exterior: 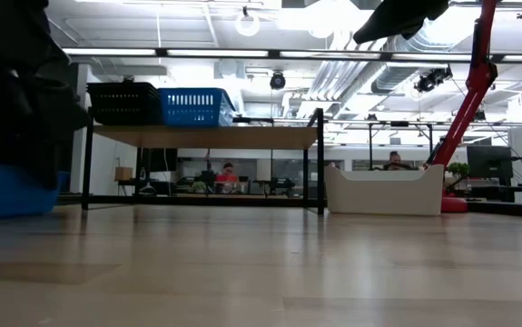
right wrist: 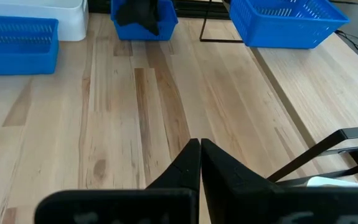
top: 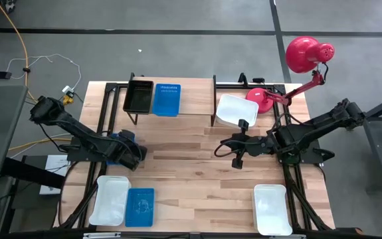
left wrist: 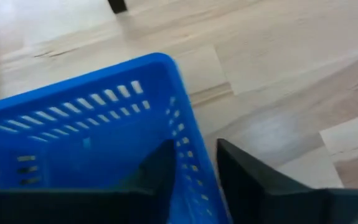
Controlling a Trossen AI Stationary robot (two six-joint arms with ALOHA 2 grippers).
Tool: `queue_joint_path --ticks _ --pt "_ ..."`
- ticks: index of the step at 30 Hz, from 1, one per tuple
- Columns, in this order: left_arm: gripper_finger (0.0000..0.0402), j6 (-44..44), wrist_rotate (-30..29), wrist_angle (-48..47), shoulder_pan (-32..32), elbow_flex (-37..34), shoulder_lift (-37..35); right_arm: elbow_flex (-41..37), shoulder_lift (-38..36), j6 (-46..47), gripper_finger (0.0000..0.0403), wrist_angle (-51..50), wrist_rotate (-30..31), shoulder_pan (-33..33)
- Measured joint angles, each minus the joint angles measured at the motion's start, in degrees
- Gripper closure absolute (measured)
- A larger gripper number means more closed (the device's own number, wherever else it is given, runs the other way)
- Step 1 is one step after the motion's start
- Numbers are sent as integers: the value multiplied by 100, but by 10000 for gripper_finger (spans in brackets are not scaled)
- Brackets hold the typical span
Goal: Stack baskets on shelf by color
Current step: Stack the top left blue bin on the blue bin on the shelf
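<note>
My left gripper (left wrist: 197, 163) is at the table's left, tipped down over a blue basket (top: 119, 142) that stands on the table. Its open fingers straddle one wall of the basket. My right gripper (right wrist: 200, 150) is shut and empty, above the table's middle right (top: 230, 147). On the shelf (top: 194, 103) a black basket (top: 139, 96) and a blue basket (top: 167, 99) stand side by side. A white basket (top: 236, 109) sits on the table beside the shelf's right end. My left gripper has one finger (left wrist: 157, 171) inside the blue basket and the other (left wrist: 247, 180) outside its perforated side wall (left wrist: 188, 146), near a corner. The fingers slant down from above. I cannot tell whether they touch the wall. The basket rests flat on the table.
At the near left a white basket (top: 109, 199) and a blue basket (top: 139, 206) lie side by side. Another white basket (top: 272, 209) is at the near right. A red lamp (top: 303, 56) stands at the far right. Bare wood lies across the table's middle.
</note>
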Motion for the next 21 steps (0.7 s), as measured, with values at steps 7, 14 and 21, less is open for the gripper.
queue_joint_path --ticks 7,14,21 --pt "387 399 -218 280 -5 70 -4 0 0 15 403 0 19 0" --pt "398 1611 -330 257 -85 1002 -4 0 2 48 403 0 22 0" --pt "401 3252 -230 535 -541 2619 -4 0 2 41 403 -1 0 0"
